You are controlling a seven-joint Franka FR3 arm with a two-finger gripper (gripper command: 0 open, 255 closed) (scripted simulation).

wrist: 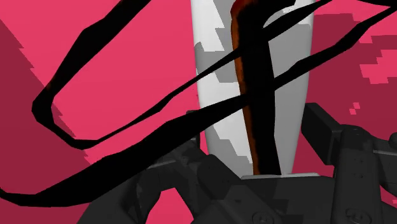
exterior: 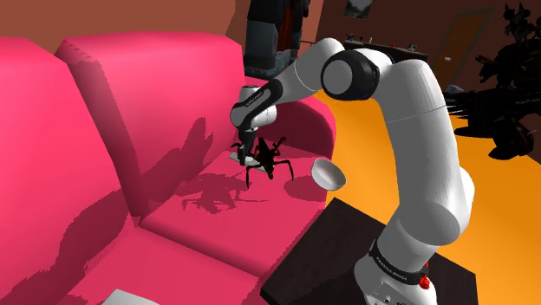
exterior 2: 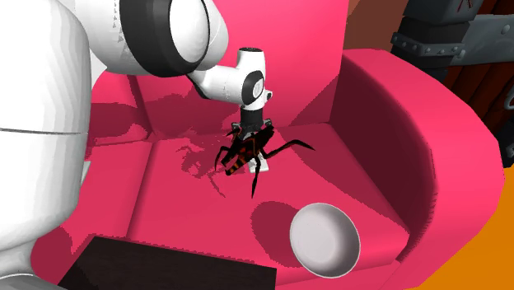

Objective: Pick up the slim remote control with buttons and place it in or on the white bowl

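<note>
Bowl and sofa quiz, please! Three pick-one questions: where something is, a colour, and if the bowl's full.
1. Where is the bowl? A on the sofa seat; B on a shelf; C on a chair.
2. What colour is the sofa? A blue; B pink; C green.
3. The bowl is: A full of toys; B upside down; C empty.
Answers: 1 A, it rests near the seat's front edge. 2 B, its cushions and arm are pink. 3 C, its white inside is bare in the second exterior view.
</note>
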